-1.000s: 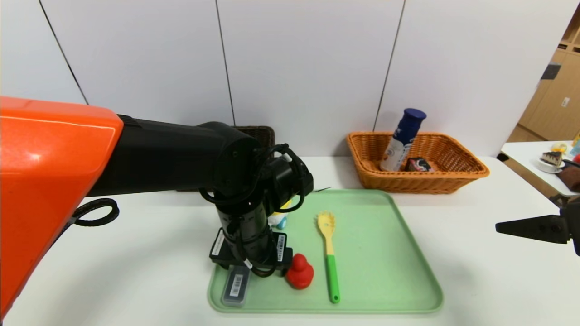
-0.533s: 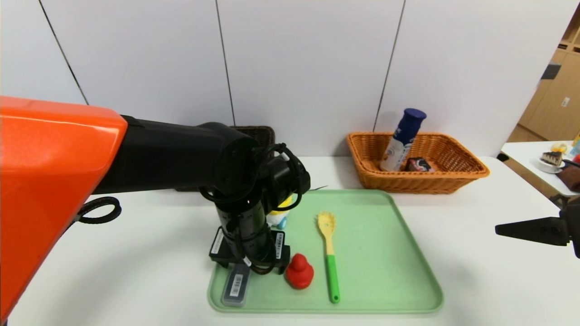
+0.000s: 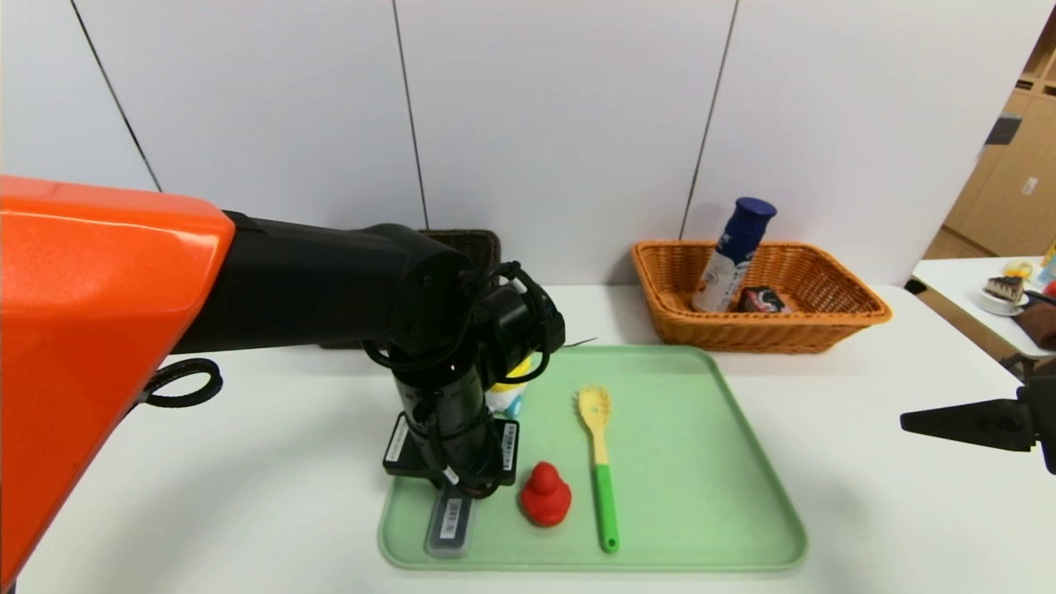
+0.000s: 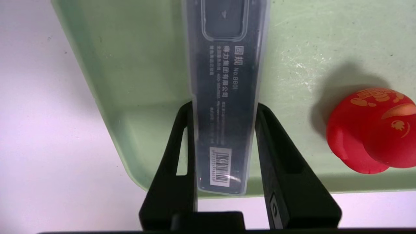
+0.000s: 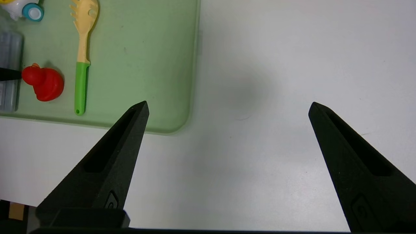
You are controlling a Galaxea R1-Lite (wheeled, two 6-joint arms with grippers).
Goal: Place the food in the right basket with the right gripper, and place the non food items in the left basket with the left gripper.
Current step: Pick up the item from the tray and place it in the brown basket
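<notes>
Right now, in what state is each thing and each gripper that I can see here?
Left gripper: closed on the grey case, low over the tray.
Grey case: flat on the tray, between the fingers.
Red duck: upright on the tray, untouched.
Pasta fork: flat on the tray.
Green tray: on the table.
White bottle: leaning in the orange basket.
Black carton: in the orange basket.
Right gripper: open, holding nothing, over bare table.

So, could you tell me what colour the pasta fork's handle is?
Green, below a yellow head; the plastic pasta fork shows best in the head view.
</notes>
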